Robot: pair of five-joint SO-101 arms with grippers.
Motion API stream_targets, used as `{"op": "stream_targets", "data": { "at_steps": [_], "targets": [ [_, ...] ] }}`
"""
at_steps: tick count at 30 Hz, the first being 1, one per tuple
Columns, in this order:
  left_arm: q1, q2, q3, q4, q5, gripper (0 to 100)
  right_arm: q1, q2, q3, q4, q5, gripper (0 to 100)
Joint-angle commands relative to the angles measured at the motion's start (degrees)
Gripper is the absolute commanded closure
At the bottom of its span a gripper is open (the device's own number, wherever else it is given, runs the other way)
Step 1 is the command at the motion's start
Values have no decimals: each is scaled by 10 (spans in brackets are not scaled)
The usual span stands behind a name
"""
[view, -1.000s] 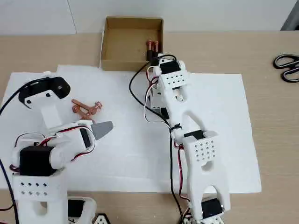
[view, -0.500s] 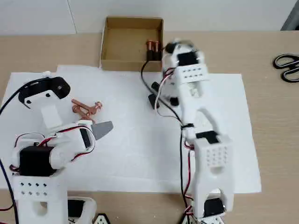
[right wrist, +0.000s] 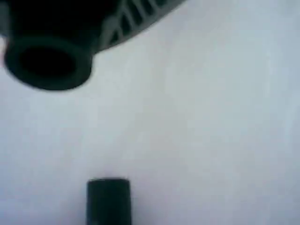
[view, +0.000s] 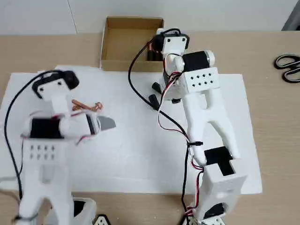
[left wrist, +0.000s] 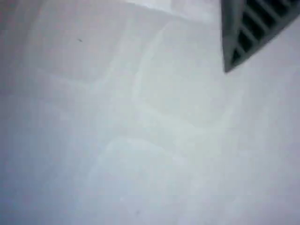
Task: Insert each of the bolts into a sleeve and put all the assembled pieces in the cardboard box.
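The nearer sleeve (view: 156,87) lies just left of the right gripper (view: 168,92) — upper centre, axis slanted; its opening cannot be told.

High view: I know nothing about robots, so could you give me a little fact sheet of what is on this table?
Arms: left arm and right arm, both over the white sheet
Cardboard box: open, at the sheet's far edge
In the box: assembled pieces, in the corner nearest the right arm
Loose bolts: small copper pile on the sheet by the left arm
Loose sleeves: black, at least two, on the sheet by the right arm
Scissors: on bare table, off to the side
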Motion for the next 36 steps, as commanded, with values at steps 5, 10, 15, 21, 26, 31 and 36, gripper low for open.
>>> {"op": "stream_targets", "data": {
  "at_steps": [5,10,15,21,26,31,36],
  "targets": [
    [-103,180,-121,-27,86,658,-2,-44,0,0,24,995],
    [-148,250,-136,-51,113,659,-5,-44,0,-1,24,995],
    [-147,276,-136,-65,128,686,-5,-44,0,-2,23,995],
    [-146,292,-135,-120,132,849,-5,-44,0,-2,23,995],
    [-146,317,-135,-156,132,885,-5,-44,0,-2,23,995],
    [-120,348,-135,-170,133,885,-5,-44,0,-2,22,995],
    [-85,360,-135,-199,134,886,-5,-41,0,-2,22,995]
  ]
}}
